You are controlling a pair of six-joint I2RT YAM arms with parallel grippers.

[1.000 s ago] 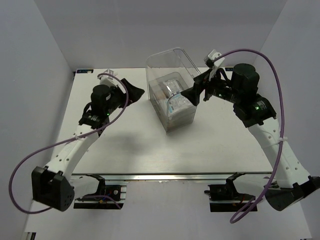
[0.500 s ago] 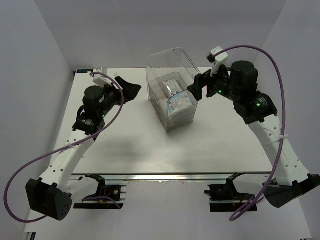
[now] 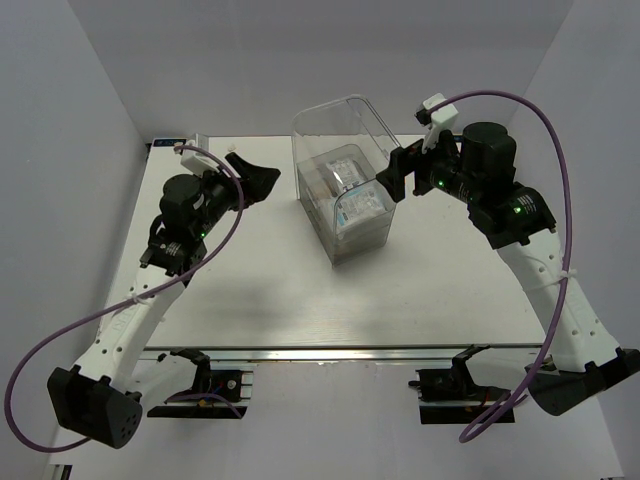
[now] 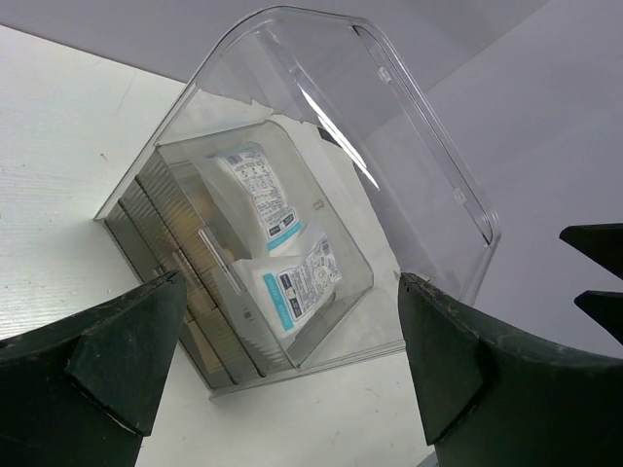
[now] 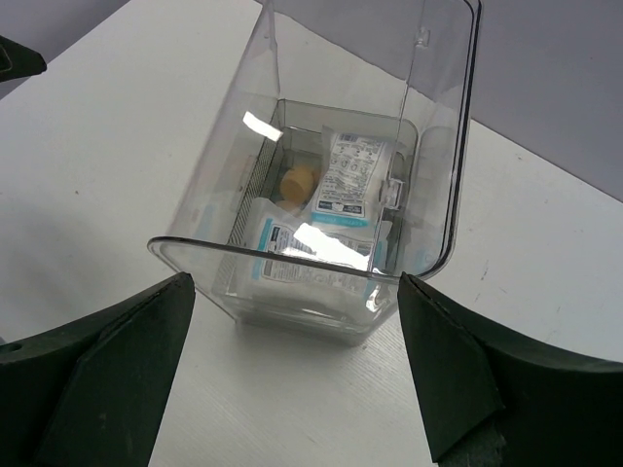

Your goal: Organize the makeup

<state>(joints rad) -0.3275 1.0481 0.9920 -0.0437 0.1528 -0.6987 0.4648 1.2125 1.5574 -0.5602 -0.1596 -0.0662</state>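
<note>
The flat white packets (image 5: 348, 175) carry teal-blue bands and fine black print, showing through the colourless clear plastic box (image 5: 443, 126) beside a peach egg-shaped sponge (image 5: 298, 180). The flat table (image 3: 250, 270) is plain white with a faint ribbed grain. The looping cables (image 3: 495, 97) are purple against pale grey walls (image 3: 80, 100).

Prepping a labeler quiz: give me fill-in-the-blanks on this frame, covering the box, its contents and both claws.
1. The lid of the clear box is ____, not shut.
2. The left claw and the right claw are both spread and hold ____.
3. The peach sponge lies ____ the box, beside a white-and-blue packet.

Missing words: open; nothing; inside.
</note>
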